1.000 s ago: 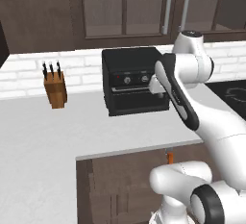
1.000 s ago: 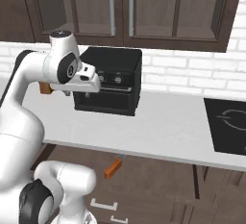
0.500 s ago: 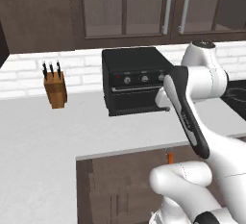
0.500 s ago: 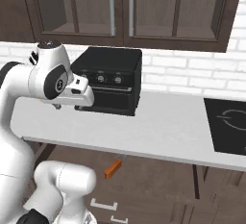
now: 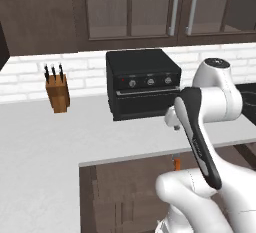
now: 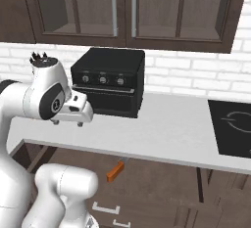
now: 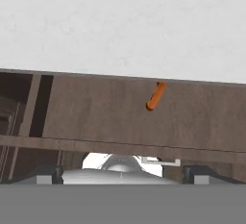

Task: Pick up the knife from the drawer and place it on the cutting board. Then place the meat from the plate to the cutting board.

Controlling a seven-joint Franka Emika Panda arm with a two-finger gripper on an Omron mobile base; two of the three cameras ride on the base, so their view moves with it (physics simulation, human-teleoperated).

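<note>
- Pale grey counter (image 6: pixel 166 134) runs in front of you under a white brick wall, with a black oven (image 6: pixel 109 81) on it and a wooden knife block (image 5: pixel 58 93) off to your left.
- Your gripper (image 6: pixel 67 121) hangs over the counter's front edge, beside the oven; its jaws stand open.
- Below the edge, the drawer (image 7: pixel 120 117) is pulled out, and the knife (image 7: pixel 155 96) lies in it, orange handle showing, blade tucked under the counter.

Both base views look forward from behind the arm, sharing the black oven (image 5: pixel 143 83) mid-frame. The hand view looks down on the open drawer (image 7: pixel 120 112) at frame centre.
</note>
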